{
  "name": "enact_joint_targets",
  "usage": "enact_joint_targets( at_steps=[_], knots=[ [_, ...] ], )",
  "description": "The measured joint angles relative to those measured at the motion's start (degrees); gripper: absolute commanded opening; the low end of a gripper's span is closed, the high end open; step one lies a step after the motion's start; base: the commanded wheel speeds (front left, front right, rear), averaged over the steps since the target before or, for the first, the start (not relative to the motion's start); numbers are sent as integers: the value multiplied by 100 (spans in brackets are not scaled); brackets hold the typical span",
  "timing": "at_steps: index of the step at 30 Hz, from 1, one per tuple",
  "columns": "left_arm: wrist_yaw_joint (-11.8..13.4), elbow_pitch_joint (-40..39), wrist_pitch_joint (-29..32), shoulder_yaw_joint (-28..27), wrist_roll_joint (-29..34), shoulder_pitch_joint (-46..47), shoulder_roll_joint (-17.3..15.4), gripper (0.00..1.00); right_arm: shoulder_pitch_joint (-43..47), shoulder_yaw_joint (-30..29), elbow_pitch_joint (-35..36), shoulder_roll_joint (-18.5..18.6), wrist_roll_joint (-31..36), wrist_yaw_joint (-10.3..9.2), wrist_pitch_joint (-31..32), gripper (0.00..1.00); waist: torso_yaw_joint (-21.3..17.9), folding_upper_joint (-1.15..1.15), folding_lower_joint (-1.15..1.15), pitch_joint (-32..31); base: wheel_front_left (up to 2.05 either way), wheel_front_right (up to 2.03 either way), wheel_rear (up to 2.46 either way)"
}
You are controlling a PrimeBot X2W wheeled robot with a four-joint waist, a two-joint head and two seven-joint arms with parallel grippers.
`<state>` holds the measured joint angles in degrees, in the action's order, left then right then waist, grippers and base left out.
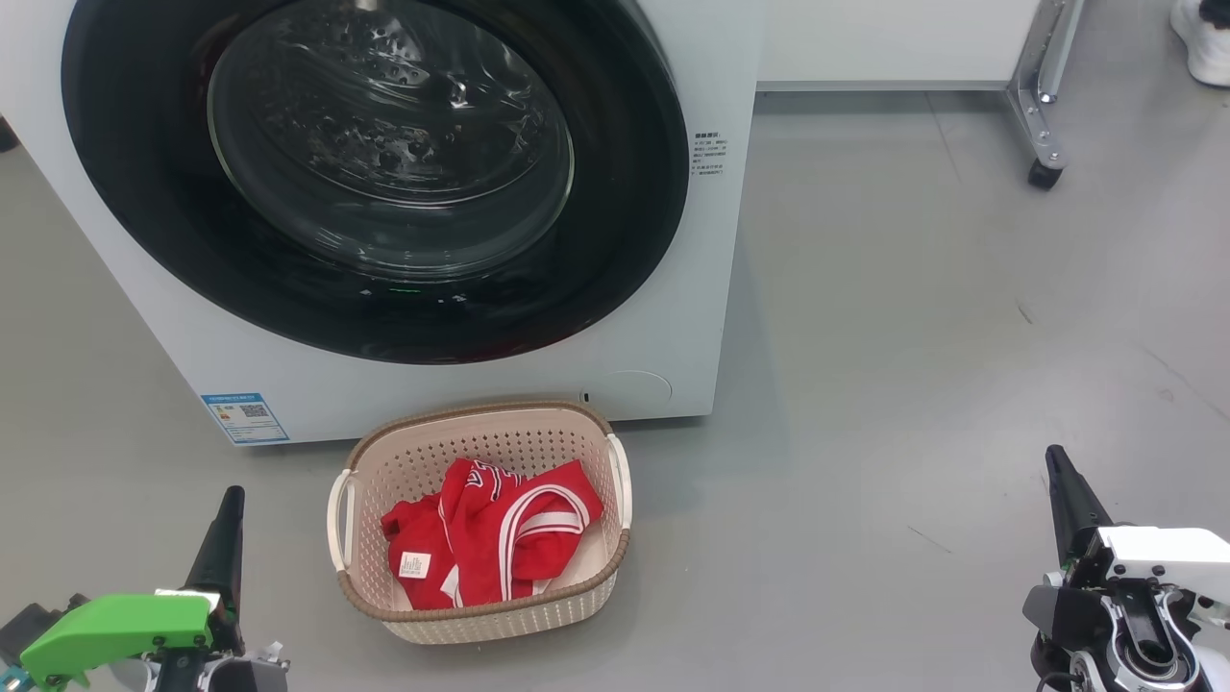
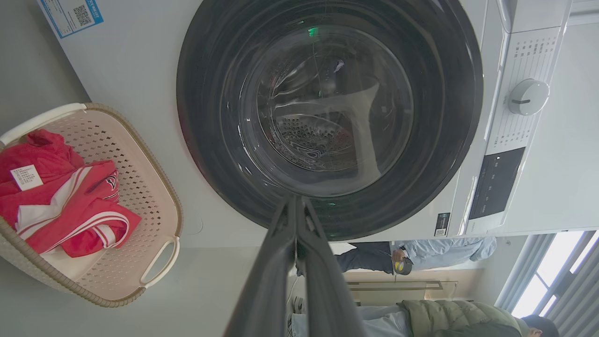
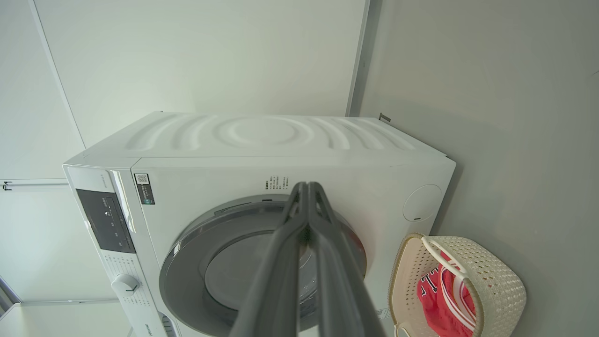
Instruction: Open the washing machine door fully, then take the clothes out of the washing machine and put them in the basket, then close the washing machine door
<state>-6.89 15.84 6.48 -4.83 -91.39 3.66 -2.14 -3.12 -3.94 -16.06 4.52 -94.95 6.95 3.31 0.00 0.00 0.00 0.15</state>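
In the cream perforated basket (image 1: 478, 411) before the closed black-rimmed door (image 1: 144, 202) lie red-and-white clothes (image 1: 500, 538); left end effector (image 1: 231, 498) and right end effector (image 1: 1056, 457) pinched together.

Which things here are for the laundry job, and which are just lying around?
For the job: washer, door, clothes, basket.
Just lying around: wheeled metal leg, white shoe.

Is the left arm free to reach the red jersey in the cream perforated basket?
Likely yes: the left tool sits beside the open-topped cream perforated basket, bare floor between, and the red jersey lies uncovered inside. Its fingers are shut and must open first.
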Motion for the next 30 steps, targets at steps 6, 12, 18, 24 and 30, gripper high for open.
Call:
enact_joint_targets(
  at_steps=[6, 12, 18, 24, 30],
  knots=[
    [0, 0, 0, 0, 0, 0, 0, 0, -1, -3, -1, 0, 0, 0, 0, 0, 0, 0, 0, 0, 0, 0, 0],
    [0, 0, 0, 0, -1, 0, 0, 0, -1, -7, -2, -1, 0, 0, 1, 0, 0, 0, 0, 0, 0, 0, 0],
    [0, 0, 0, 0, -1, 0, 0, 0, -2, -10, -2, -1, 1, 0, 1, 0, 0, 0, 0, 0, 0, 0, 0],
    [0, 0, 0, 0, -1, 0, 0, 0, -2, -14, -1, -1, 1, 0, 1, 0, 0, 0, 0, 0, 0, 0, 0],
    [0, -1, 0, 0, -1, 0, 0, 0, -2, -19, -1, -2, 1, 0, 1, 0, 0, 0, 0, 0, 0, 0, 0]
  ],
)
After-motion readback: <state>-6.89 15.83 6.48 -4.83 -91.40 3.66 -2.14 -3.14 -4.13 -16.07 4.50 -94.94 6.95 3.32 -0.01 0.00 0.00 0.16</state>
